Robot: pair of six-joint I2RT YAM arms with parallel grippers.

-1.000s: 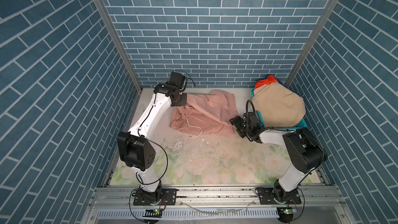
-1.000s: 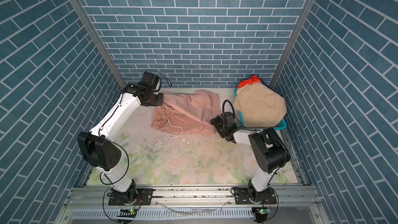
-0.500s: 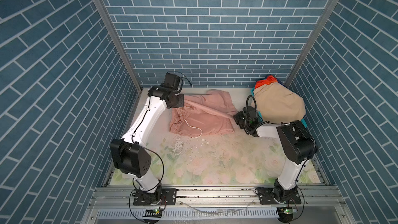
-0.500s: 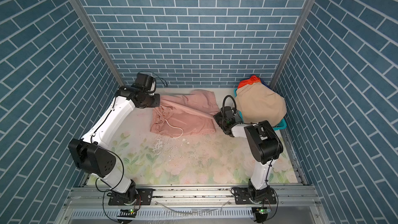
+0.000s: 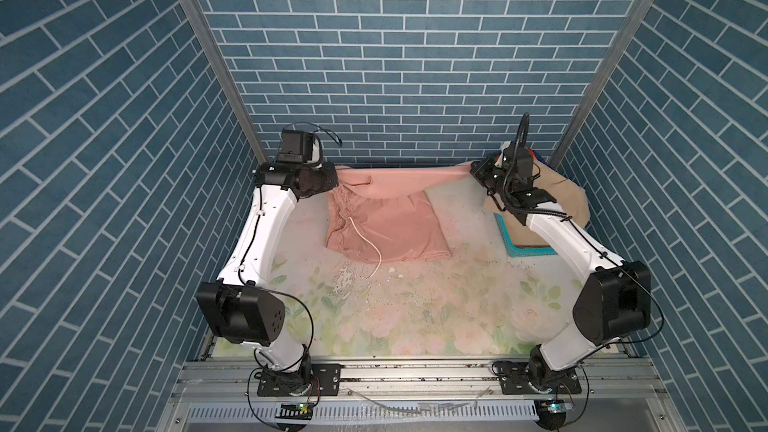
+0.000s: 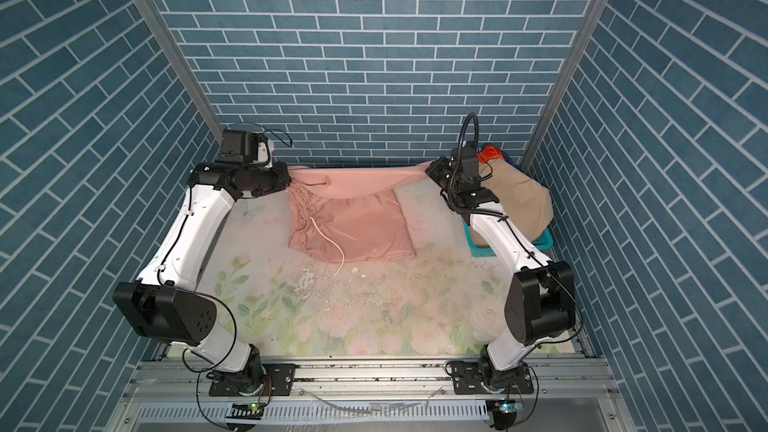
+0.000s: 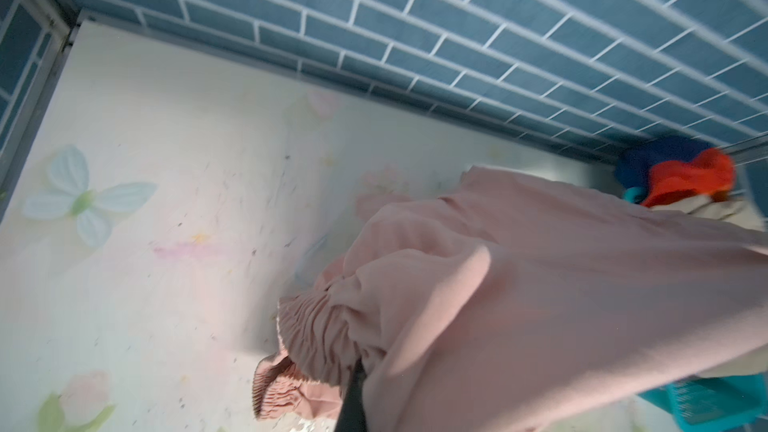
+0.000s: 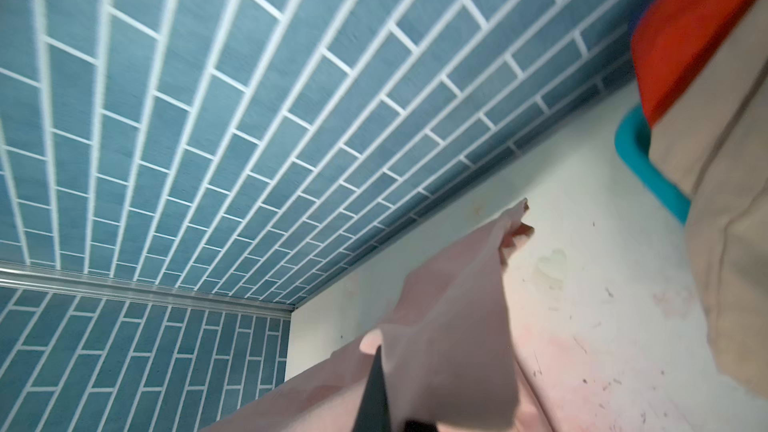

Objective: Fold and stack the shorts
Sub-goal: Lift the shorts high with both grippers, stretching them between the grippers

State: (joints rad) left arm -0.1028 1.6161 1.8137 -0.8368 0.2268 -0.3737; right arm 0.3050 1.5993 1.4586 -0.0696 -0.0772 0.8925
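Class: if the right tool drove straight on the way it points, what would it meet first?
Beyond the pink shorts that the right tool grips, probably the brick back wall; depth is unclear.

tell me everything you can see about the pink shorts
The pink shorts are plain, soft, matte-looking cloth. They have a gathered elastic waist toward the left and a white drawstring that trails off the front edge onto the floral table. Most of the garment lies flat at the back centre of the table. Its far layer is lifted and stretched in a band between the left gripper and the right gripper, each shut on one end, and it sags slightly in the middle.
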